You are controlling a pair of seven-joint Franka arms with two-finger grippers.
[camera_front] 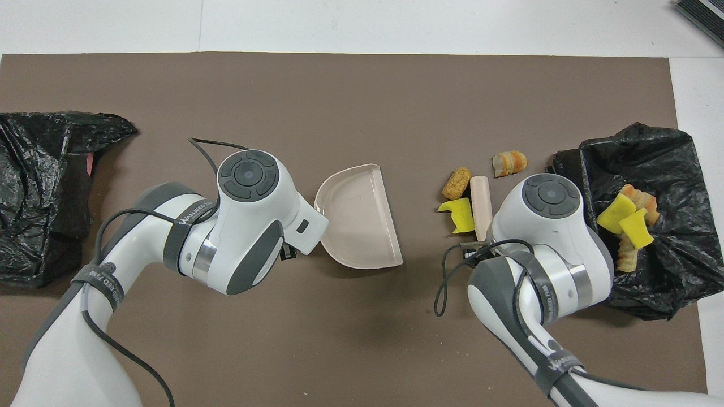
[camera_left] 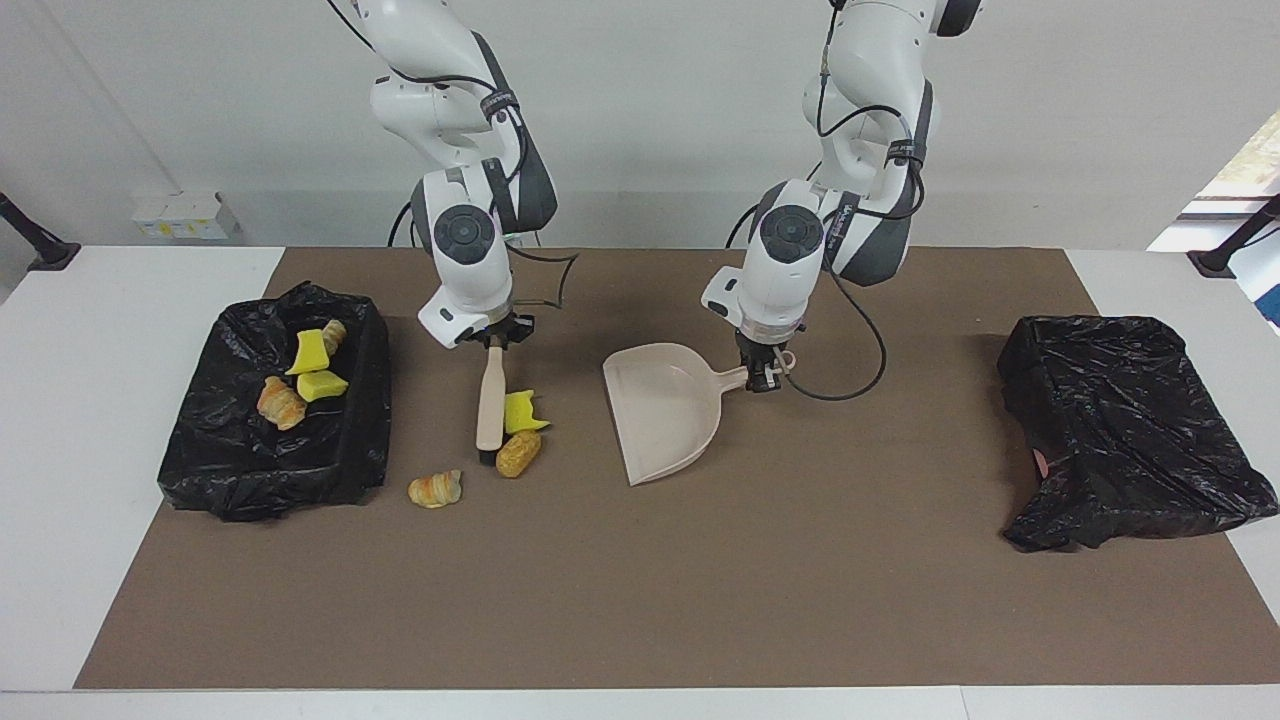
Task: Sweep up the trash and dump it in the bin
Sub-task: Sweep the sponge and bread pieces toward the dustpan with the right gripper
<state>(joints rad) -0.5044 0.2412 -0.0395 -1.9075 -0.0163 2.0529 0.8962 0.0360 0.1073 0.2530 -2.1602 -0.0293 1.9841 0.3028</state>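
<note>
Right pincer [camera_left: 492, 343], on an arm bent steeply down from the wrist, is clamped on the brush [camera_left: 490, 405] handle; brush slants forward, tip at the brown mat [camera_left: 700, 600]. Yellow sponge chunk [camera_left: 522, 412] and bread roll [camera_left: 518, 454] lie touching the brush; croissant [camera_left: 435, 489] sits just beside, nearer the lined bin [camera_left: 345, 440], which holds four more bits [camera_left: 300, 378]. Left pincer [camera_left: 766, 379], wrist likewise vertical, grips the dustpan [camera_left: 660, 415] handle, pan mouth facing the trash. Overhead, both wrists hide the pincers. Second black bag [camera_left: 1125, 430] lies at the left arm's end of the counter [camera_left: 60, 450].
</note>
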